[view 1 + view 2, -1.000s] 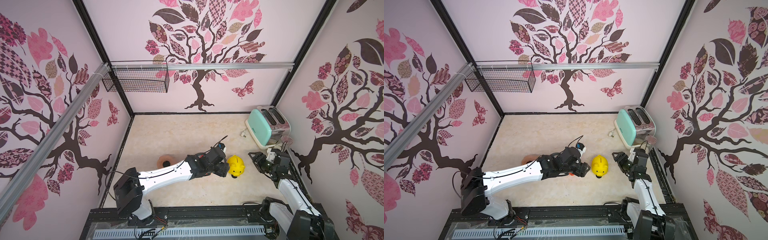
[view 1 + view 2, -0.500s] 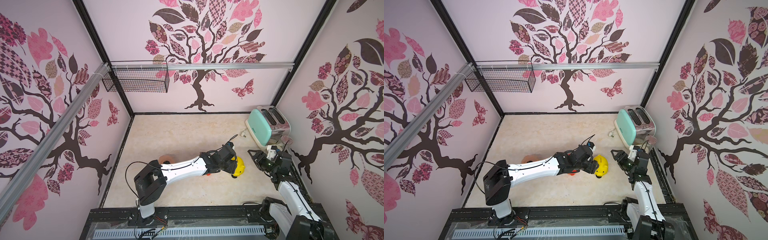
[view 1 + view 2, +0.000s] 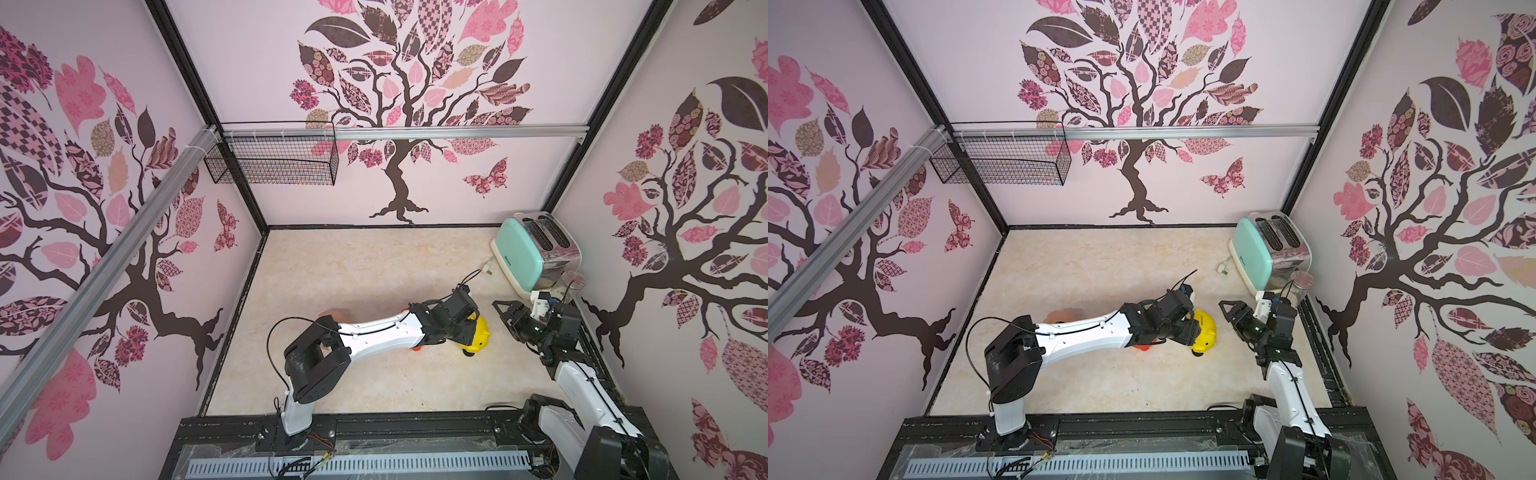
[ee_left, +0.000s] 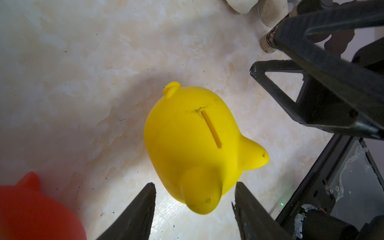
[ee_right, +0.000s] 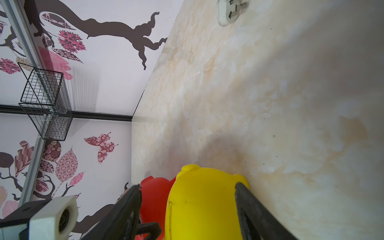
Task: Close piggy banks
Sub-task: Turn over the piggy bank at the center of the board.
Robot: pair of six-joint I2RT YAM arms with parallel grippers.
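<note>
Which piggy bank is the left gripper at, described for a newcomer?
Find the mint-green toaster in the far right corner of the table, then come toward the robot to where the left gripper and right gripper nearly meet. The yellow piggy bank sits there, one end between the left gripper's open jaws. Colour sets it apart from the red piggy bank beside it.

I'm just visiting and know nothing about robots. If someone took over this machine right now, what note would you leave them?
Left gripper: open, jaws either side of the yellow piggy bank, no firm grip visible.
Right gripper: open, empty, pointing at the same bank, apart from it.
The yellow piggy bank stands upright, slot up. The red piggy bank sits beside it under the left arm. The peach-pink piggy bank lies behind that arm.
Done: cannot tell, the belly holes are hidden.
Left: check and close all three.
</note>
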